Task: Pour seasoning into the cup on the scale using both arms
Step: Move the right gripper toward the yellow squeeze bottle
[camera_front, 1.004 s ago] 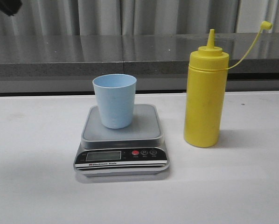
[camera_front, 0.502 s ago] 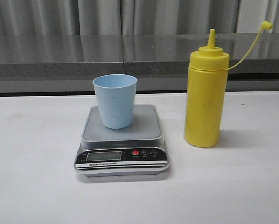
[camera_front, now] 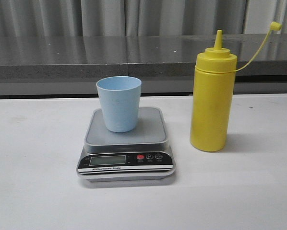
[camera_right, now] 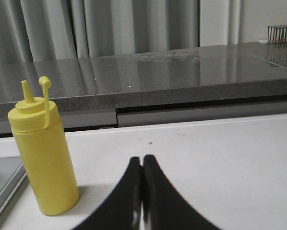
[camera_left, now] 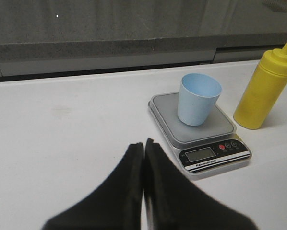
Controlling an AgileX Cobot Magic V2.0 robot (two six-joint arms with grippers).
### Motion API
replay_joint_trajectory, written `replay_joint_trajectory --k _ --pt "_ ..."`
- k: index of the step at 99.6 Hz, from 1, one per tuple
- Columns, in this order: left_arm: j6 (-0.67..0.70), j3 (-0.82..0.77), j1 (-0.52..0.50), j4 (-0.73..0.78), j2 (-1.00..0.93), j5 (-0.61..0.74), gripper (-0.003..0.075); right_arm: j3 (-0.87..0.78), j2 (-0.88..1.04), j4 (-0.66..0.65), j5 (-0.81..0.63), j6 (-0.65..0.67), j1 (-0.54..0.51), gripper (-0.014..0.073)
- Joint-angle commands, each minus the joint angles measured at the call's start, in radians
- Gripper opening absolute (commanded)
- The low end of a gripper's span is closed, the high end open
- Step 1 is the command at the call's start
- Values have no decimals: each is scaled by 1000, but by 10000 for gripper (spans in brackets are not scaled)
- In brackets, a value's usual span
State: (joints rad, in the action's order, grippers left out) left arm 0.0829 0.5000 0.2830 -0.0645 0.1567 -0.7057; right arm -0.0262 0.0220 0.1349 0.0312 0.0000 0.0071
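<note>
The left gripper (camera_left: 144,143) is clenched on nothing, above the white table (camera_front: 33,191). The pale blue cup (camera_front: 118,103) stands upright on the scale (camera_front: 126,143). Just right stands the yellow seasoning bottle (camera_front: 211,96), uncapped. The right gripper (camera_right: 142,160) is likewise clenched, empty.

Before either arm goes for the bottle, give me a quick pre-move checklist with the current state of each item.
1. Cup upright on the scale platform: ok.
2. Bottle upright on the table, apart from the scale: ok.
3. Nozzle uncapped, cap hanging on its tether: ok.
4. Left gripper fingers open for a grasp: not ok, pressed together and empty.
5. Right gripper fingers open for a grasp: not ok, pressed together and empty.
6. Scale zeroed: cannot tell, display unreadable.
</note>
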Motion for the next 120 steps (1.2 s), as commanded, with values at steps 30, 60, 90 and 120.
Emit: replay_joint_trajectory --k 30,60,90,120 --pt "11 5 -3 0 -46 100 -20 268 -294 8 128 0 -1 -68" --pt "11 5 -3 0 -46 100 -20 408 -622 8 133 0 5 125" --pt "11 5 -3 0 -46 100 -20 424 -835 7 -49 0 146 615" --pt "11 5 -3 0 -46 100 -20 424 -1014 -103 -279 0 298 613"
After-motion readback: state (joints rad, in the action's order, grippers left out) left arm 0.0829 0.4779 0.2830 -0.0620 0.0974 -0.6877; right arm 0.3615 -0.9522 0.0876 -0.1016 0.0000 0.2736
